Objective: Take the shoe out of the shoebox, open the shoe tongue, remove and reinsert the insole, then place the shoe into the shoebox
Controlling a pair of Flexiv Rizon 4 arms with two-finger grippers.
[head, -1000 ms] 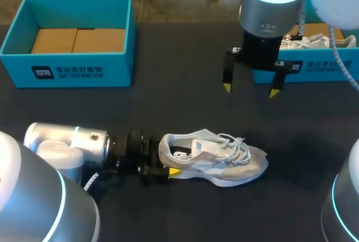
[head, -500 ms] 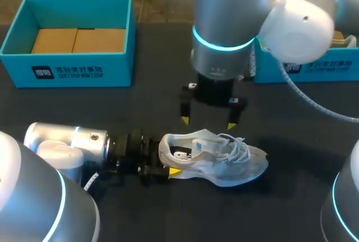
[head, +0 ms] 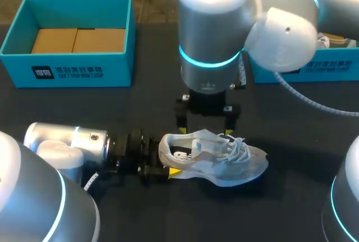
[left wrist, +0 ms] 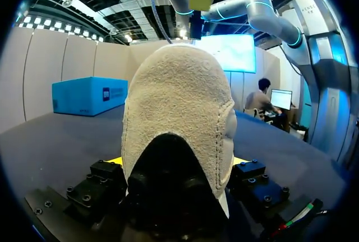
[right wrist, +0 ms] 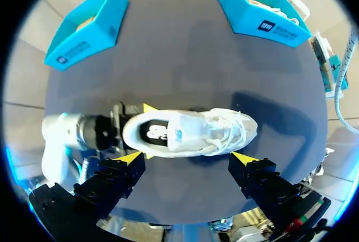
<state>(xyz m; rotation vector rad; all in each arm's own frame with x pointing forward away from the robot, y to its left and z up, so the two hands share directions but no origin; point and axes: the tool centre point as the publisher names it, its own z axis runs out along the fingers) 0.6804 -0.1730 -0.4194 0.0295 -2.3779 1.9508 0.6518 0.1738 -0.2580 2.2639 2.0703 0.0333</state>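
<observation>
White shoe (head: 216, 161) sits upright on the dark counter (head: 140, 107), toe toward 3 o'clock and heel toward 9 o'clock. The left claw (head: 162, 168), reaching in from 9 o'clock, is clenched on the shoe's heel from both sides. The right claw (head: 205, 124) hangs over the tongue, fingers spread wide. A blue shoebox (head: 73, 40) stands at 10 o'clock, a second shoebox (head: 303, 69) at 2 o'clock.
</observation>
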